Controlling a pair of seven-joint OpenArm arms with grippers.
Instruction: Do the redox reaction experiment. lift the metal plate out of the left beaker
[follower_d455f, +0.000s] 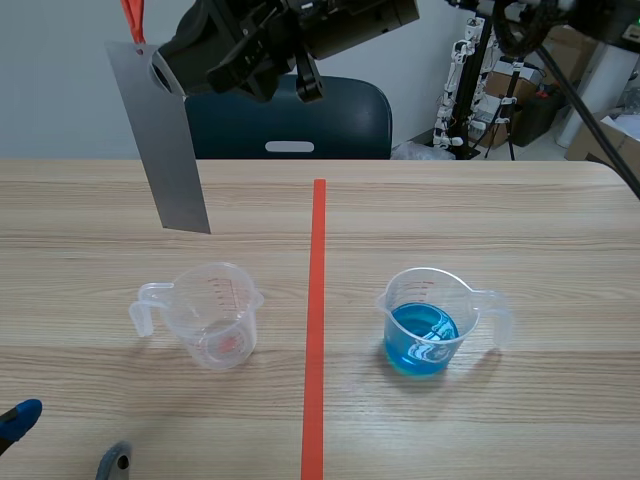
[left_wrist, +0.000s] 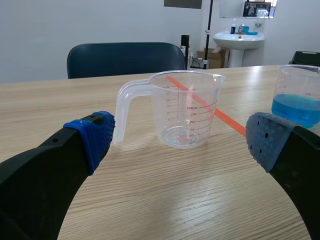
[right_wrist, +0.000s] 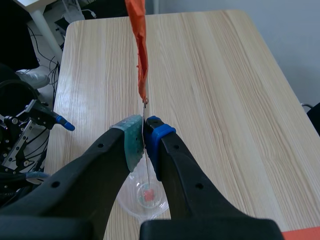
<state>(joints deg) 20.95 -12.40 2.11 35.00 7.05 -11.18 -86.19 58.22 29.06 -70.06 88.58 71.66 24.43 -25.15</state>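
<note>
Metal plate (follower_d455f: 160, 140), a flat grey rectangle, hangs tilted in the air above the clear plastic beaker (follower_d455f: 215, 315); my right fingers (right_wrist: 156, 137) pinch its top edge, and my left fingers (left_wrist: 92, 137) stand wide apart, empty.

Arms all black, thick curved fingers (left_wrist: 35, 175). Left gripper (left_wrist: 180, 137): pads (left_wrist: 95, 137) blue and grey-blue, dotted. Right gripper (right_wrist: 145, 142): pads grey-green and blue. Right arm (follower_d455f: 300, 35) shell bulky, slightly glossy.

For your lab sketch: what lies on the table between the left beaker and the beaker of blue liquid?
Only an orange-red tape line on the table, seen in the scene view.
</note>
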